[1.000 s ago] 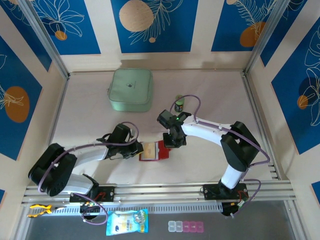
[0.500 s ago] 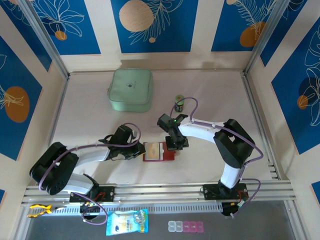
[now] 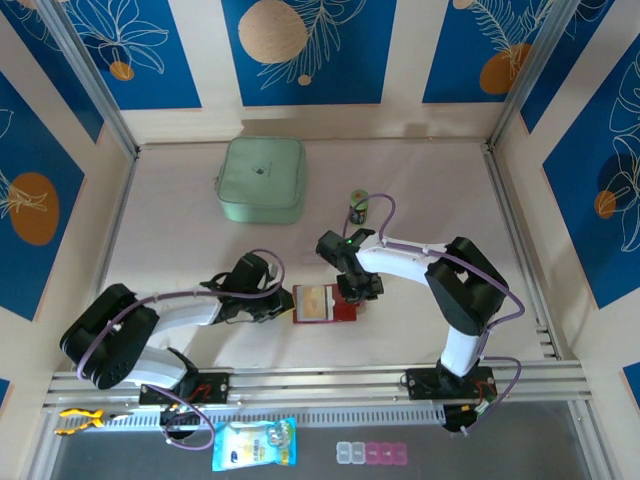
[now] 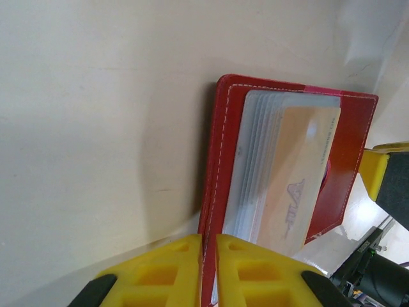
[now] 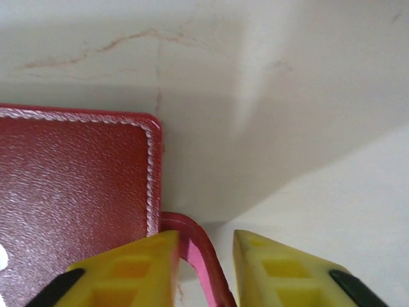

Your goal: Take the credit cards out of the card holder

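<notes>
Pale tabletop (image 3: 180, 240), lower middle of the overhead view: the card holder (image 3: 325, 303) lies open, an orange-tan credit card (image 4: 294, 173) in its clear pockets. At its left edge the left gripper (image 4: 209, 268) pinches the red cover. At its right edge the right gripper (image 5: 204, 272) stands parted around the strap tab (image 5: 195, 249).

— We make the card holder (image 4: 216, 147) out as red, with pale stitching along its edge.
— We agree. We'd call the credit card (image 4: 300, 166) orange-tan, with a faint grey mark.
— We see the left claw (image 4: 209, 243) and the right claw (image 5: 206, 243) as yellow, tipped with black.
— We'd add the cream tabletop (image 3: 420, 180), the mint-green case (image 3: 262, 180), and blue wall panels (image 3: 350, 60) with white leaf outlines and orange discs.
</notes>
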